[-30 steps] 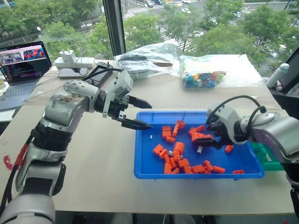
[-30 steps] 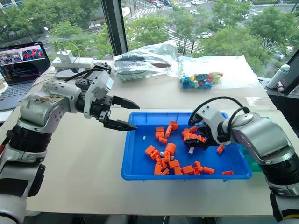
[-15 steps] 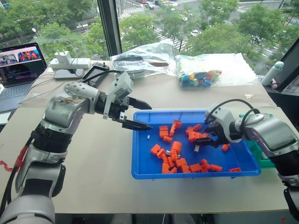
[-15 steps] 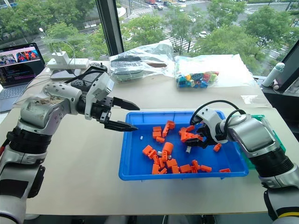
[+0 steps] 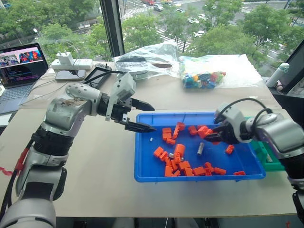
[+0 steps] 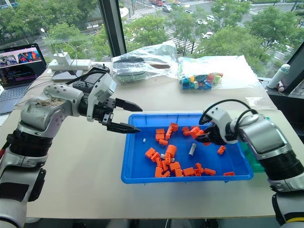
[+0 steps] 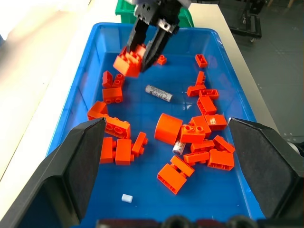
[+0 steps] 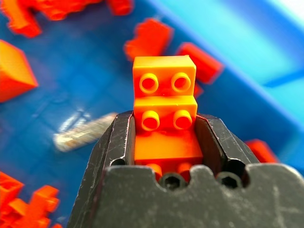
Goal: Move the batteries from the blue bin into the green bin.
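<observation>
Our arms carry silver-grey rounded shells over black joint housings, the left forearm shell scuffed with brown marks. Black cables loop over the right wrist. Each arm ends in two black tapered fingers: the left gripper [image 5: 141, 115] and the right gripper [image 8: 164, 142], whose worn mount shows two recessed socket screws. Red tags hang at our left upper arm.

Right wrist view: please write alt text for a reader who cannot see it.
The right gripper is shut on an orange brick piece with round studs, above the blue bin. Below it, one battery lies on the bin floor among loose orange bricks.
</observation>
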Tool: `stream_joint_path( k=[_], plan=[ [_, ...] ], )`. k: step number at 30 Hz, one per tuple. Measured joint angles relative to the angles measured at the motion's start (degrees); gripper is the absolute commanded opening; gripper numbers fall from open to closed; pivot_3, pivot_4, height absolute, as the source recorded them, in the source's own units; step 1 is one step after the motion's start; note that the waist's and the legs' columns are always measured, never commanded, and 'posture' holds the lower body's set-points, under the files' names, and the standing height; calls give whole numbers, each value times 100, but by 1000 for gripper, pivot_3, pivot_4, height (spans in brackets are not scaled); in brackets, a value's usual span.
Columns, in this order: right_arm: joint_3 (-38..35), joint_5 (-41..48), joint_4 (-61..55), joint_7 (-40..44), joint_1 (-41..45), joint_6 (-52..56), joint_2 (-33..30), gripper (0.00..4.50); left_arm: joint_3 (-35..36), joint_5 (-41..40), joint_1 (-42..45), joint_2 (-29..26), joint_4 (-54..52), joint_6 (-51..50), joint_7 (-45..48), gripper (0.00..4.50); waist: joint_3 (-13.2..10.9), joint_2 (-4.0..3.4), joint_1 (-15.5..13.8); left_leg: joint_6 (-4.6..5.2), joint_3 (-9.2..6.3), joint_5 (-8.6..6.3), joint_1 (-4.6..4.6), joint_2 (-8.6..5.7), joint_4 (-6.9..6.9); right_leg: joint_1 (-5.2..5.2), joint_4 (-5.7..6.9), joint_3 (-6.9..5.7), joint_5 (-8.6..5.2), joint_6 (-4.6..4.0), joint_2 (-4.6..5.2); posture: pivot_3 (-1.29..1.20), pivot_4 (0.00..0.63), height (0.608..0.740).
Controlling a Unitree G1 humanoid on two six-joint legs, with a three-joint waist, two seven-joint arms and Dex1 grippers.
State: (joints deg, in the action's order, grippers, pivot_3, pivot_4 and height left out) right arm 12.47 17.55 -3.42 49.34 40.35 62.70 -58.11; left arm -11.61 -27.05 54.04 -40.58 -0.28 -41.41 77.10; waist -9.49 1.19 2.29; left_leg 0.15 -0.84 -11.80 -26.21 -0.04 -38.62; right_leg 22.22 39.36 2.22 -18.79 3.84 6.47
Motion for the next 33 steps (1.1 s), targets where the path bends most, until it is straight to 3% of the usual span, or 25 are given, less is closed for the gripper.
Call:
stream_joint_path(
  k=[2, 4, 10, 15, 20, 24, 33],
  plan=[
    [-14, -179, 251, -123, -1, -42, -82, 1474, 0, 0, 0, 3, 1, 1, 0, 4432, 0, 0, 6, 0, 0, 0, 0, 0, 0, 0, -1, 0, 0, 0, 0, 0, 150, 737],
    [-23, -328, 560, -245, -17, -110, -17, 2480, 0, 0, 1, 25, 1, 5, -2, 4432, 0, 0, 13, 0, 1, 0, 0, 1, 1, 0, 0, 1, 0, 0, -1, 0, 150, 737],
    [-100, -475, 674, -530, -24, -308, 227, 4454, -2, 4, 2, 67, 1, 8, -6, 4432, 0, 0, 21, -1, 1, 1, 0, 0, 1, 1, 1, 1, 0, 0, 0, 0, 150, 737],
    [-415, -363, 330, -678, 99, 98, 480, 4454, -2, 6, 2, 53, 0, 8, -6, 4432, 0, 0, 7, -2, 0, 1, -1, 0, -1, 0, 1, 1, 0, 0, 0, 0, 150, 737],
    [-402, 319, -839, -444, 85, 1270, 664, 4454, -5, 10, 2, 73, 0, 11, -5, 4432, 0, 0, 15, 0, -3, 0, -1, 0, -1, 0, 4, 0, 0, 0, 0, 0, 150, 737],
    [-478, 598, -1045, -662, 84, 2310, 1039, 4454, -11, 15, 2, 74, 0, 15, -4, 4432, 0, 0, 14, 0, -9, 0, -1, -2, 0, -2, 5, -2, 0, 0, -1, 0, 150, 737],
    [-107, 612, -1300, -831, -410, 2002, 838, 4454, -11, 43, 3, 71, 1, 16, -5, 4432, 0, 0, 17, 0, -18, 0, -1, -6, -2, -4, 7, -2, 0, 0, -1, 0, 150, 737]
  ],
)
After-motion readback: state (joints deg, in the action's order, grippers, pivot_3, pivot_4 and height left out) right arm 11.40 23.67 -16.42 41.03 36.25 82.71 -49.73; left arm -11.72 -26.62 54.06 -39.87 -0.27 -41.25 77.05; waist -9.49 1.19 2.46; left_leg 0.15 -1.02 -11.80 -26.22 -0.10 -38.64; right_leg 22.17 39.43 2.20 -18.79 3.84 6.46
